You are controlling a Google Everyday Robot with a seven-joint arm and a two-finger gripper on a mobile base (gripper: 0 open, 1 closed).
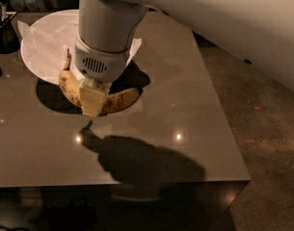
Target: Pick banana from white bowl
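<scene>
A glossy grey-brown table [194,109] is reflecting two small lights, a dark speckled floor [267,148] lying to its right. The tool [93,102] is clenching the curved, brown-spotted yellow banana [121,100] at its middle (stem pointing toward the bowl), just in front of the wide paper-lined white bowl [40,49].

The claw [94,101] is hanging over the table [185,105], pointing down and clamping the banana [120,100] at its middle. The banana is curving out to both sides of the claw, its stem rising on the left. The bowl [26,61], lined with paper [50,37], is sitting just behind the claw. A dark container [4,35] is standing well off to the claw's left.
</scene>
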